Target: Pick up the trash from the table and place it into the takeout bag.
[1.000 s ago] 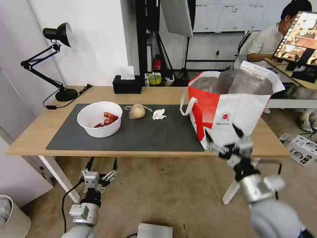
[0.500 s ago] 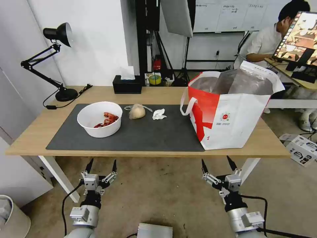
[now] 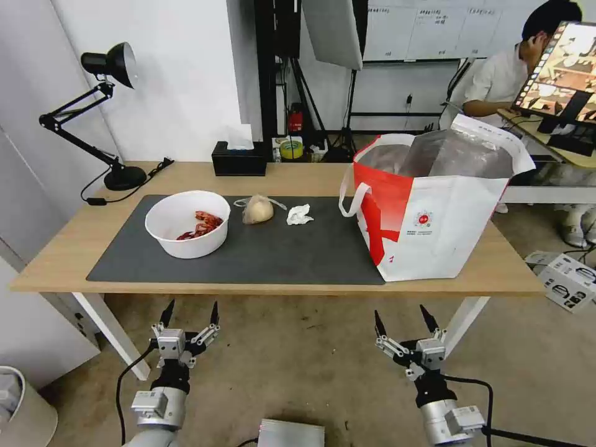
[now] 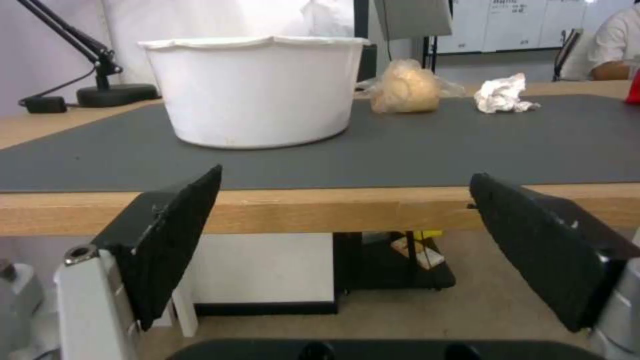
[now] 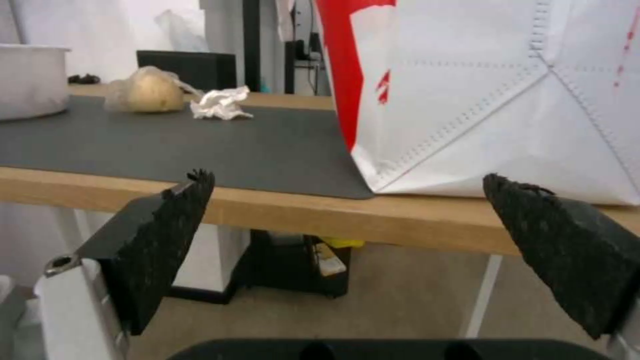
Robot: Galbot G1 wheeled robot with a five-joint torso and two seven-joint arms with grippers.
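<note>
A white round bowl (image 3: pixel 187 223) (image 4: pixel 257 90) with red shell scraps stands on the dark mat at the left. Beside it lie a small clear bag with a beige lump (image 3: pixel 257 210) (image 4: pixel 407 90) (image 5: pixel 145 91) and a crumpled white tissue (image 3: pixel 299 215) (image 4: pixel 503 94) (image 5: pixel 219 104). The white-and-red takeout bag (image 3: pixel 434 211) (image 5: pixel 507 100) stands open at the table's right end. My left gripper (image 3: pixel 190 312) (image 4: pixel 347 185) hangs open below the table's front edge, in front of the bowl. My right gripper (image 3: pixel 403 321) (image 5: pixel 347 187) is open too, below the edge in front of the bag.
The light-wood table (image 3: pixel 56 261) carries a dark grey mat (image 3: pixel 279 254), a black desk lamp (image 3: pixel 99 105) at the back left and a black tissue box (image 3: pixel 239 162) at the back. White table legs (image 3: pixel 108 332) stand close to both grippers. Cardboard boxes (image 3: pixel 568 279) lie on the floor at right.
My right arm has dropped from in front of the takeout bag to below the table's front edge, its gripper staying open. The left arm has barely moved.
</note>
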